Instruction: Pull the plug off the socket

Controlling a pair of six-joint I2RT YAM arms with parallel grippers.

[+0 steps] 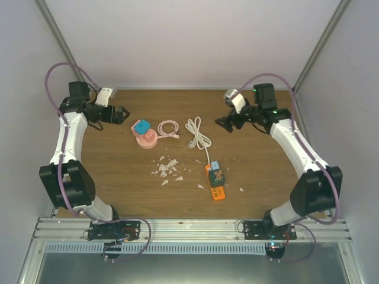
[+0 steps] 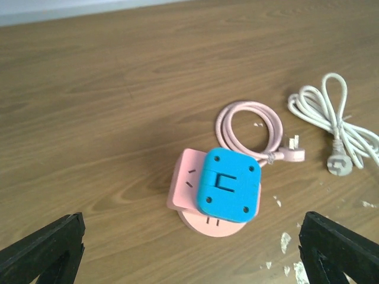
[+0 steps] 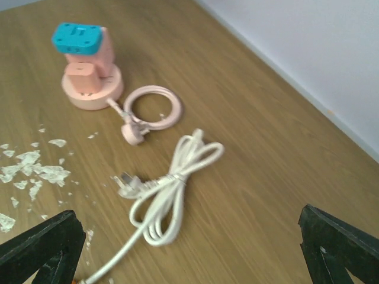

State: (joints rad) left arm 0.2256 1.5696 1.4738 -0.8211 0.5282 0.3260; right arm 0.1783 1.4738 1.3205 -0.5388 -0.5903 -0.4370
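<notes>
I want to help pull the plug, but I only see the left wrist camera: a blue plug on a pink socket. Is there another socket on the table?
Observer: Yes, an orange power strip lies off to the right of the pink socket.
Operator: Is anything plugged into it?
Observer: A small teal plug sits at its far end.
Operator: Where's the other arm?
Observer: The right gripper hovers open beside the white cable, holding nothing.

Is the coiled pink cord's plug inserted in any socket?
No, the pink cord's plug lies loose on the wooden table.
</notes>
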